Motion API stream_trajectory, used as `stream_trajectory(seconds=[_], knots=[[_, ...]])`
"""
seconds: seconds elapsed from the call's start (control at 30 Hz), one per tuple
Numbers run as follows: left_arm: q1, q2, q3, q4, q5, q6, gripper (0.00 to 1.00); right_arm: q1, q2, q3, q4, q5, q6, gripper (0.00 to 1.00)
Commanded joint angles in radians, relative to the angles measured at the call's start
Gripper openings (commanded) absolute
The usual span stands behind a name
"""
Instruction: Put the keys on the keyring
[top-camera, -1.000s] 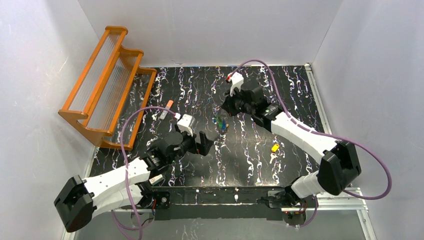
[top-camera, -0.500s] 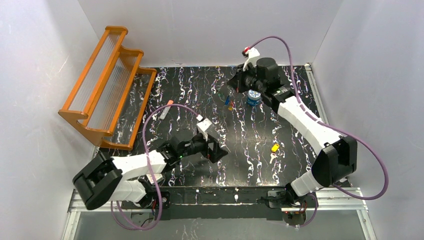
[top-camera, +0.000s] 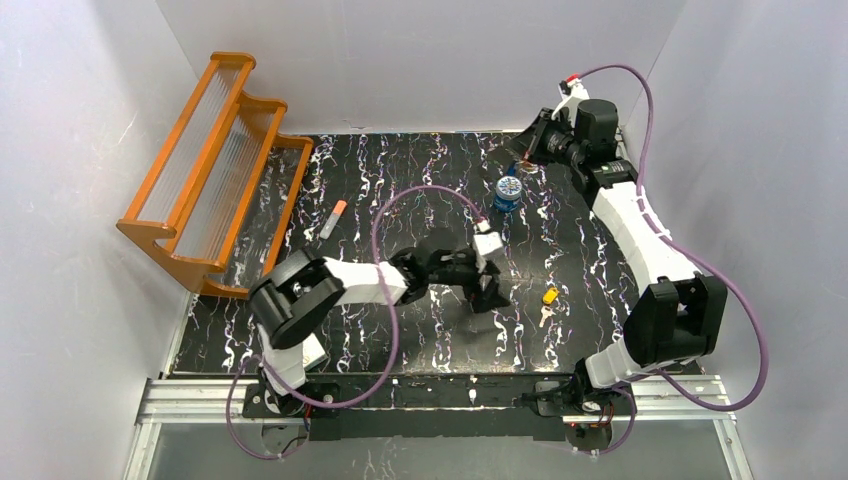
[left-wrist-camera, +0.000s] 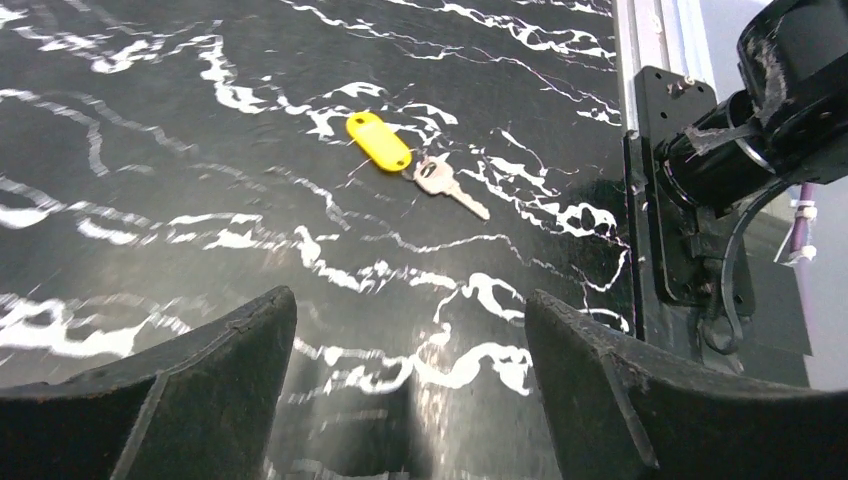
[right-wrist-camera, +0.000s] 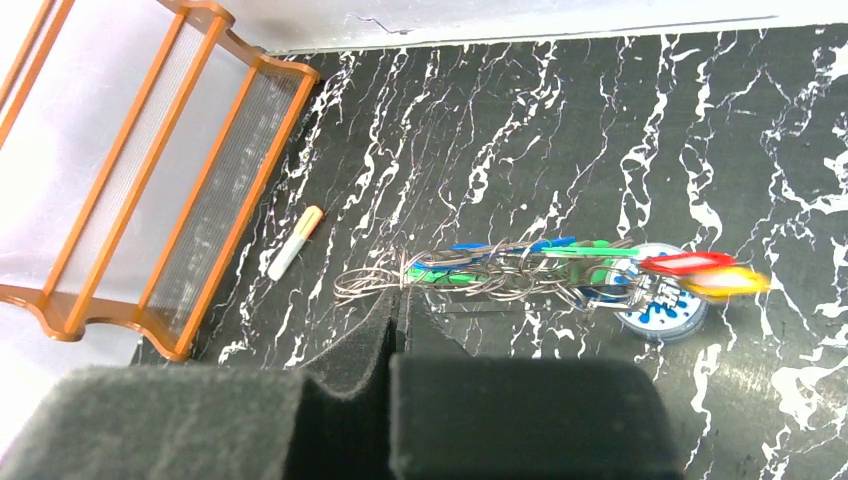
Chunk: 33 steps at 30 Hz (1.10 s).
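Listing hazards first.

1. The loose yellow key lies flat on the bench, at about 4 o'clock from bench centre, metal blade toward 6 o'clock. The left pincer hangs near it, at the key's 9 o'clock, jaws spread wide with nothing between them. A thin flat key on a hard surface gives the pads little to catch. I judge they could skate over it or shove it toward the near rail.
2. The right pincer is clamped tight on the keyring, held high at the bench's 1 o'clock corner. The bundle is blurred in the wrist view, so it is probably swinging. A grip on thin wire may slip, and the blue tin sits under the dangling end, where it could be knocked.
3. The two arms are well apart, and I cannot find the ring's opening among the overlapping turns. Threading may snag.

Appearance: the keyring reads as several thin pale wire loops, tangled. The keys already on it fan out toward 3 o'clock in the wrist view, with blue and green heads nearer the ring and red and yellow at the tip. The edges are smeared and finer detail is not readable.
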Motion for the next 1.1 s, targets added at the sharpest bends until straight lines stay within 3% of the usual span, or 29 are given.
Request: stream_trajectory(seconds=[0.0,0.2,0.4,0.5,0.77,0.93,1.07], knots=[[-0.077,0.152,0.157,-0.006,0.036,0.048,0.81,-0.04,-0.064,-0.016,0.067,-0.057,0.066,0.01],[-0.155,0.345,0.375,-0.071,-0.106,0.016,0.8,-0.073,-0.085,-0.018,0.048,-0.057,0.073,0.01],[-0.251,0.446,0.559,-0.24,-0.428,0.099,0.81,-0.082,-0.1,-0.018,0.033,-0.065,0.073,0.01],[-0.288,0.479,0.597,-0.268,-0.579,0.117,0.83,-0.088,-0.106,-0.007,0.007,-0.048,0.048,0.01],[-0.338,0.583,0.75,-0.426,-0.817,0.142,0.81,-0.096,-0.127,0.002,-0.019,-0.03,0.016,0.01],[-0.339,0.609,0.774,-0.475,-0.835,0.125,0.74,-0.097,-0.133,-0.007,-0.024,-0.042,0.014,0.01],[-0.339,0.586,0.738,-0.465,-0.818,0.112,0.59,-0.098,-0.134,-0.008,-0.023,-0.043,0.014,0.01]])
